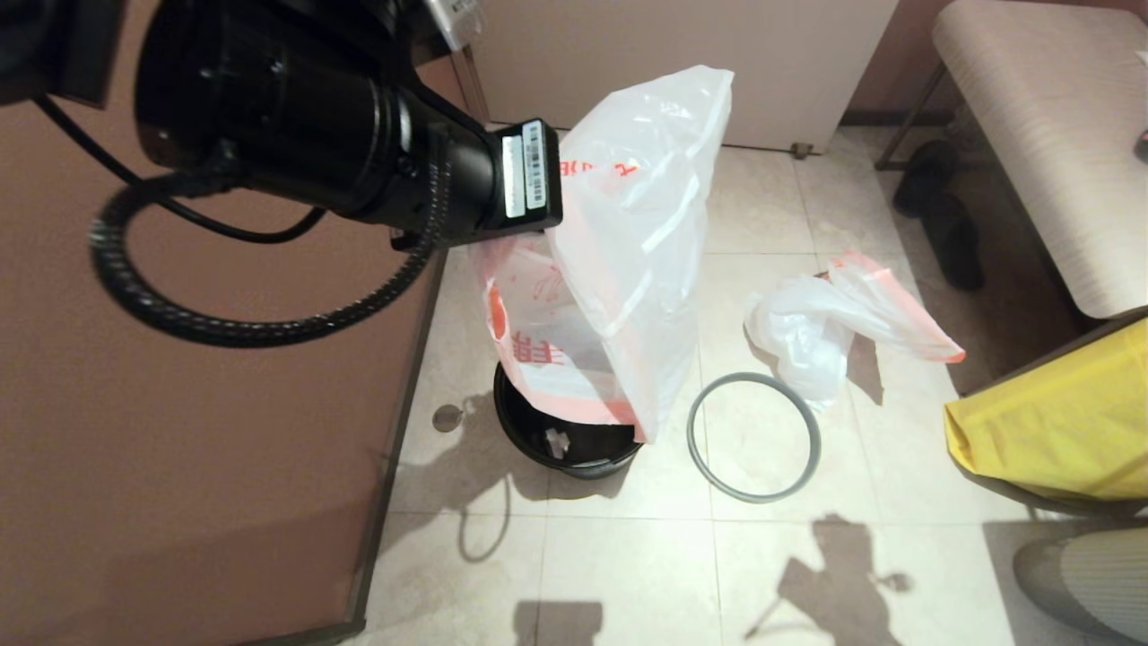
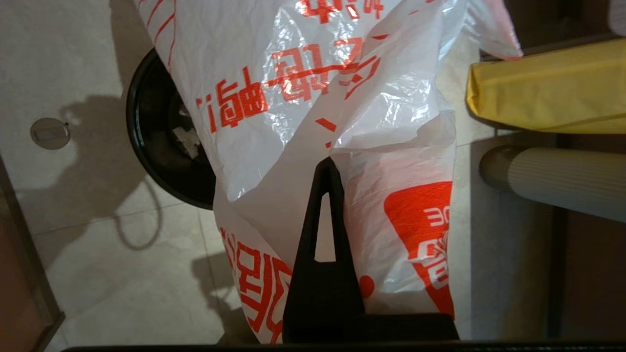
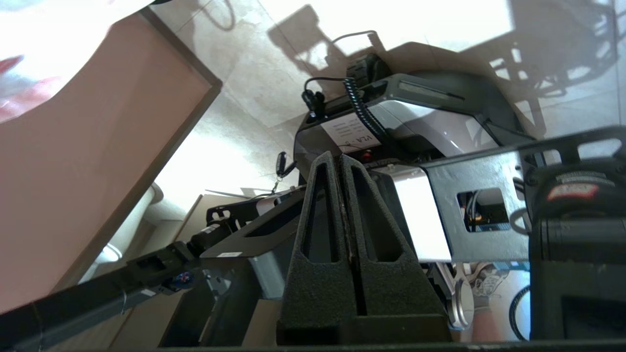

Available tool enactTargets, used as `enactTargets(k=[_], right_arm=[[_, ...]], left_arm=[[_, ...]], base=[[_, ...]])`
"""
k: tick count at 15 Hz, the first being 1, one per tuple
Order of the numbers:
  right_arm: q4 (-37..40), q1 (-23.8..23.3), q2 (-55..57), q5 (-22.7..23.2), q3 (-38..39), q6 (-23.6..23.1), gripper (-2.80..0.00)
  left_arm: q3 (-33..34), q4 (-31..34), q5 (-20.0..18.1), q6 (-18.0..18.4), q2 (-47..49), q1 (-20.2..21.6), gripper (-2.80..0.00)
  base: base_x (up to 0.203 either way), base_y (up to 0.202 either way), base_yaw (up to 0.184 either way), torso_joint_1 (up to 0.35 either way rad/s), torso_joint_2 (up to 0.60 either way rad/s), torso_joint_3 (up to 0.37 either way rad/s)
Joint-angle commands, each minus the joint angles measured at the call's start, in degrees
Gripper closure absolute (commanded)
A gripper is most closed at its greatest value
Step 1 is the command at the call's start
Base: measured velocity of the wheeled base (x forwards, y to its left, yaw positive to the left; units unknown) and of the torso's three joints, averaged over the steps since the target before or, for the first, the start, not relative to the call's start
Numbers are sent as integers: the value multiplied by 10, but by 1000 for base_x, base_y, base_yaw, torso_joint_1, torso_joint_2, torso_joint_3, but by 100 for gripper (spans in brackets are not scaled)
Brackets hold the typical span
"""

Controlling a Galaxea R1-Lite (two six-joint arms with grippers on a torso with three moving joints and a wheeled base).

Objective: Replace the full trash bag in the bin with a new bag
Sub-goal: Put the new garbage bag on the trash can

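Closest to our head camera is our left arm (image 1: 296, 117), thick and black, crossing the view from the left. Its left gripper (image 2: 326, 171) is clenched on the new bag (image 1: 619, 260); the jaws pinch the thin plastic so that the bag hangs loose above the bin (image 1: 565, 440). We hold it high, we think, because the bag must open and fall into the mouth of the bin, and its lower edge is now just over the black rim, partly covering it. Some small pale scrap lies at the bottom of the bin.

On the floor, just beside the bin, lies the grey ring rim (image 1: 753, 437). It is off the bin, probably so that the new bag can be folded over the edge before the ring goes back. Behind the ring rests the full trash bag (image 1: 830, 323), already out of the bin, with its pink handle stretched toward the big yellow bag (image 1: 1058, 422).

Our right gripper (image 3: 341, 161) points at the robot base, its jaws pressed together on nothing; it is out of the head view
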Motion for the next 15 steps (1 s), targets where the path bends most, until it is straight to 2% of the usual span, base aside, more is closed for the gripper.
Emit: enactTargets(k=[1,3,4,6,8,12,15], right_arm=[[5,-10,-17,0,17,2,0],[5,-14,-24,0,33,2,0],[2,-14,-24,1,41,2,0],[1,-13,-23,0,45,2,0],[0,-14,-21,0,53,1,0],[-27,-13,-15,0,102,1,0],[-37,-13,-19,1,122,2,0]], left_arm=[[0,2,-2,-12,-40,-5,0],[1,5,-31,-42,-53,5,0],[2,13,-73,-60,-57,20,0],[2,20,-133,-115,-59,52,0],[2,21,-202,-147,-70,69,0],[2,17,-379,-237,-89,140,0],[10,13,-571,-305,-103,224,0]], base=[[0,0,0,0,0,0],[0,0,0,0,0,0],[0,0,0,0,0,0],[0,0,0,0,0,0],[0,0,0,0,0,0],[0,0,0,0,0,0],[0,0,0,0,0,0]])
